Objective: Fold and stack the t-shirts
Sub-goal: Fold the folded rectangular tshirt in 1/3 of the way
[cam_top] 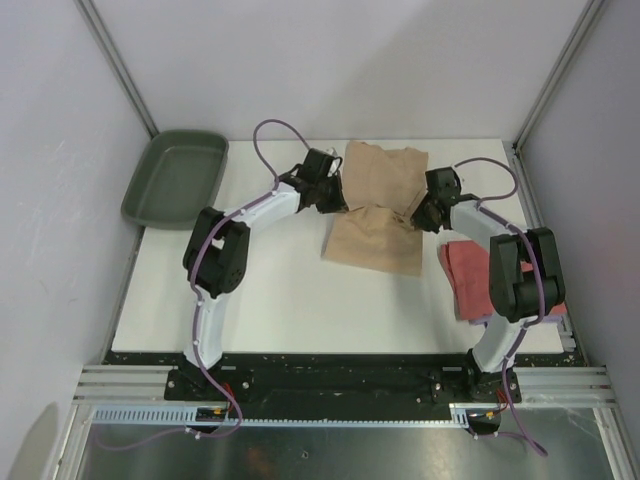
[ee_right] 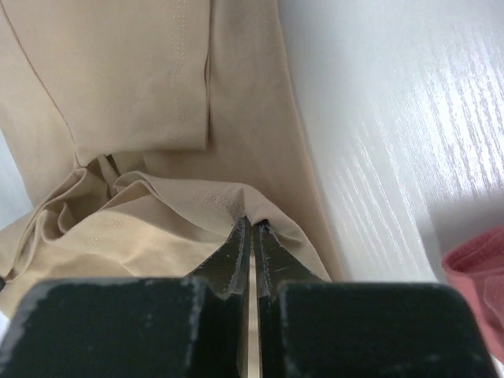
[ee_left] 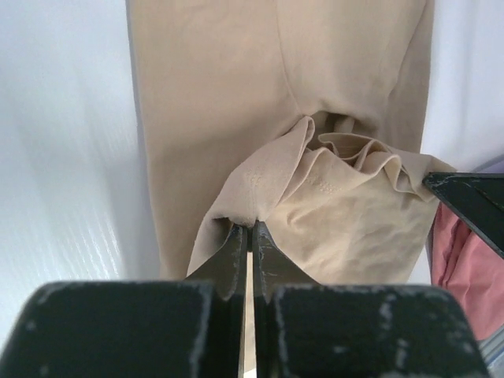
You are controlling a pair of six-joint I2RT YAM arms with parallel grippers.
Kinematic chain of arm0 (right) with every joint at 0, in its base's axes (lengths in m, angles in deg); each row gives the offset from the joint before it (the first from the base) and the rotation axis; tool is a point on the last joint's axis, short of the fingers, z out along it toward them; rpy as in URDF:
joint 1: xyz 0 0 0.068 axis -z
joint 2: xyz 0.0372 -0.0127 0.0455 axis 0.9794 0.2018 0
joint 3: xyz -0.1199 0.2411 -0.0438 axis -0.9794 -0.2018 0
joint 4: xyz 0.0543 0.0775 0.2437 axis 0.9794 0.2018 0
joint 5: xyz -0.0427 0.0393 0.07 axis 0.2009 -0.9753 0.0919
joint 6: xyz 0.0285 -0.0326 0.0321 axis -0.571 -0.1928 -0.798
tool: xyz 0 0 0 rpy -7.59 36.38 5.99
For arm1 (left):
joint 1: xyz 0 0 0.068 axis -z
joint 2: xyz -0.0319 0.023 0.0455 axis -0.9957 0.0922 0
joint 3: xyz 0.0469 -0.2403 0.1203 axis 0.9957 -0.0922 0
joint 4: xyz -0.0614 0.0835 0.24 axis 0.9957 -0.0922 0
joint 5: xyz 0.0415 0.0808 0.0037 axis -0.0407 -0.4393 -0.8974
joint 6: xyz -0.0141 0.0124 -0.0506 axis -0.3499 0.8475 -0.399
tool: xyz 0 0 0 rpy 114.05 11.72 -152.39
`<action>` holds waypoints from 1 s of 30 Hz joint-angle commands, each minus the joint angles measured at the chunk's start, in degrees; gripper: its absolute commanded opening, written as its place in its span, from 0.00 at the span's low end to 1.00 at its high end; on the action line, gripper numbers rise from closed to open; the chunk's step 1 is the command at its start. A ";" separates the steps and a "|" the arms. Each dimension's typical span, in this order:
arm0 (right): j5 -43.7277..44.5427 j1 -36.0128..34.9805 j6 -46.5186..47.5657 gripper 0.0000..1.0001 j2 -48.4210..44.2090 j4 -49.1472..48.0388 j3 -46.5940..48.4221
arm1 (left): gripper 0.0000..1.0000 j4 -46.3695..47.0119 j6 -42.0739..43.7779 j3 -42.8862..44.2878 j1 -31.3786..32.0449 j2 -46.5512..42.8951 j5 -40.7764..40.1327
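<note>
Table (cam_top: 270, 290), white, wood-grain top; pale walls (cam_top: 350, 60) and metal frame posts (cam_top: 118, 65) around it. Tray (cam_top: 175, 180), dark green, well to the left of the left gripper (ee_left: 250, 228). Coral-red t-shirt (cam_top: 465, 275), folded, just right of and behind the right gripper (ee_right: 252, 223), partly hidden by the right arm (cam_top: 520, 275). Tan t-shirt (cam_top: 380, 215), between both grippers, long axis running straight ahead of them; each gripper clamped tight on a bunched side fold.

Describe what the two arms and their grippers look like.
Both arms have white links and bulky black joints: left arm, right arm. A thin purple cable runs along each. The left gripper and right gripper are black, scuffed, tapering to thin tips.
</note>
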 commanded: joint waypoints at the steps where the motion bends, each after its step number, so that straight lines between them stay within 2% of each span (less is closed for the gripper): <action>1: 0.43 0.82 0.80 0.00 1.06 -1.91 3.73 | 0.00 2.48 2.51 4.41 -0.96 0.78 0.95; 15: -0.66 3.77 1.32 0.00 3.68 -2.08 4.98 | 0.00 2.45 3.76 8.92 -3.10 6.23 3.68; 17: -1.70 4.03 2.11 0.05 4.60 -2.37 5.65 | 0.04 2.52 4.29 9.28 -3.45 7.08 3.82; 18: -1.88 4.08 2.59 0.09 5.04 -2.10 6.26 | 0.11 2.53 4.76 9.51 -3.62 7.47 4.01; 21: -2.24 4.38 3.91 0.32 5.26 -1.09 7.62 | 0.49 2.52 6.51 9.43 -4.15 6.92 4.04; 22: -2.23 4.52 4.33 0.39 4.67 -0.84 7.81 | 0.59 2.62 7.28 9.14 -4.33 6.21 3.91; 23: -2.10 4.63 4.75 0.46 3.98 -0.54 8.00 | 0.66 2.75 7.92 8.82 -4.50 5.23 3.62; 25: -1.51 4.60 5.65 0.52 2.30 0.71 8.51 | 0.72 3.05 8.85 7.59 -4.90 2.94 2.68; 27: -0.84 4.51 6.35 0.54 0.63 2.02 8.86 | 0.71 3.44 9.10 5.77 -5.20 0.50 2.27; 28: -0.61 4.18 6.56 0.53 -0.19 2.60 8.92 | 0.67 3.60 9.05 4.85 -5.24 -0.65 2.27; 30: 0.16 3.02 6.93 0.49 -1.20 3.59 8.96 | 0.53 3.93 8.54 2.82 -5.13 -2.51 3.31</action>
